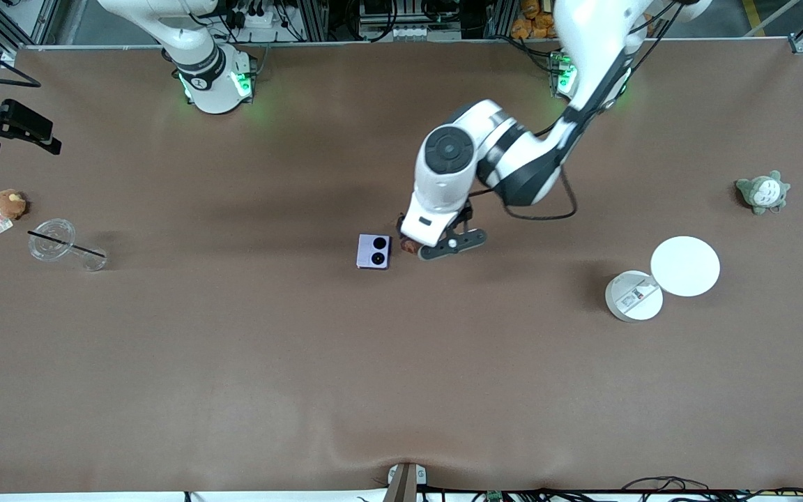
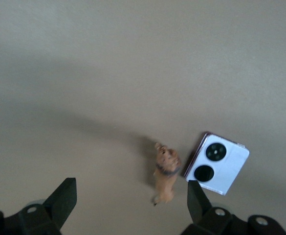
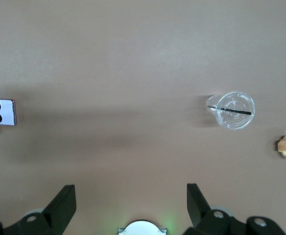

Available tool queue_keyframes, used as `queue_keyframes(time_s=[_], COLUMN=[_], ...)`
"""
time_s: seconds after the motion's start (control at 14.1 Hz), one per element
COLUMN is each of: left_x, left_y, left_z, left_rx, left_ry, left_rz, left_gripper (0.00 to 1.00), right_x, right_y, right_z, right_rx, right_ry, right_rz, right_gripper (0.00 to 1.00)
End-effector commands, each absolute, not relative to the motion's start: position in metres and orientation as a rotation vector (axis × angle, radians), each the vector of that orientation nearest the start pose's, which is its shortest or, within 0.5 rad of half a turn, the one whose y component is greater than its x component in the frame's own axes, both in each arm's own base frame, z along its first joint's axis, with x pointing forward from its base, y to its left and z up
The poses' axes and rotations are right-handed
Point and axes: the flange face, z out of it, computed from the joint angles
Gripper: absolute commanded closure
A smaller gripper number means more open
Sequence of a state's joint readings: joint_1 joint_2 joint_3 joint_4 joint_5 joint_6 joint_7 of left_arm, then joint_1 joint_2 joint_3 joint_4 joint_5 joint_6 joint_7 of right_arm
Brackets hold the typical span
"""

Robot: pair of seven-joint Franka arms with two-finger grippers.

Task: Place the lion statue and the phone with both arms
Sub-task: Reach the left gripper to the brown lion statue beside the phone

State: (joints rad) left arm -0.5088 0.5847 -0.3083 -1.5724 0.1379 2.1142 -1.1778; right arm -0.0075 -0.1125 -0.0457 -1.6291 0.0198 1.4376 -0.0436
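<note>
Left gripper (image 2: 128,198) hangs low with jaws apart; right arm waits.

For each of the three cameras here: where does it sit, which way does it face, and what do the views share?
Front view: high across the table, facing both bases; the left gripper hangs open over the lion statue beside the phone.
Left wrist view: looks down past its own open fingers at the lion statue and phone.
Right wrist view: looks down past its own fingers, with the arm waiting near its base, at the clear cup.
Shared: the phone shows in all three.
</note>
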Motion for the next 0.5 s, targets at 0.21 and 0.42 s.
queue_keyframes(time_s=[0.21,0.42], left_x=[0.504,0.496], left_y=[-0.529,-0.536], left_z=[0.256,0.228], left_rx=[-3.084,-3.082], left_ry=[-0.736,-0.712], left_rz=[-0.020,0.004], left_gripper=[0.05,0.15], right_x=[0.510,0.518], right_y=[-0.016,-0.010], right_z=[0.648,0.642], right_rx=[-3.121,-3.121], right_ry=[0.007,-0.026], right_rz=[0.100,0.085], right_gripper=[0.00,0.00])
